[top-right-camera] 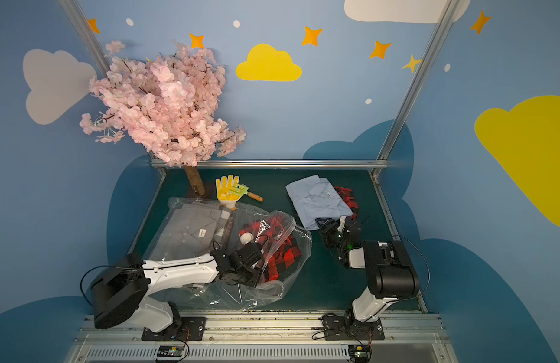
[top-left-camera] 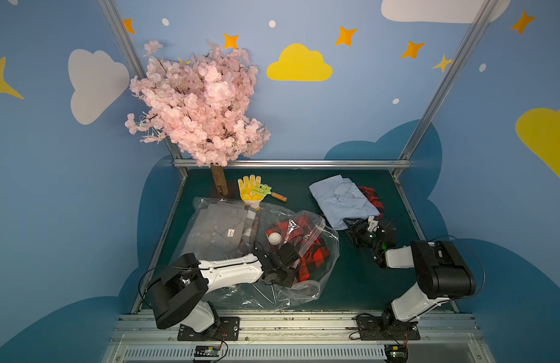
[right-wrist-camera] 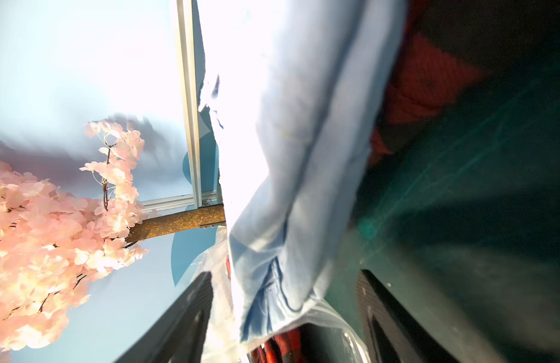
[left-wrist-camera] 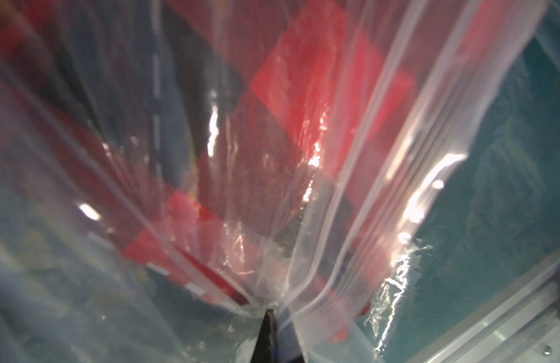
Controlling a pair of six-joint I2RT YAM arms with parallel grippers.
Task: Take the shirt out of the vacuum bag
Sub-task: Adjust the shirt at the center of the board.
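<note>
Left claw, shut, pinched bag rim; plaid shirt, lower centre, lay just beyond. Right claw gaped around blue shirt.

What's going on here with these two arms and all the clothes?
The arms are working on getting a shirt out of the vacuum bag. The left gripper is shut on the bag's zip edge, and a red plaid shirt is inside. The right gripper is open at the near edge of a blue shirt, which lies out on the table over another plaid shirt. A grey shirt sits under clear plastic alongside.
</note>
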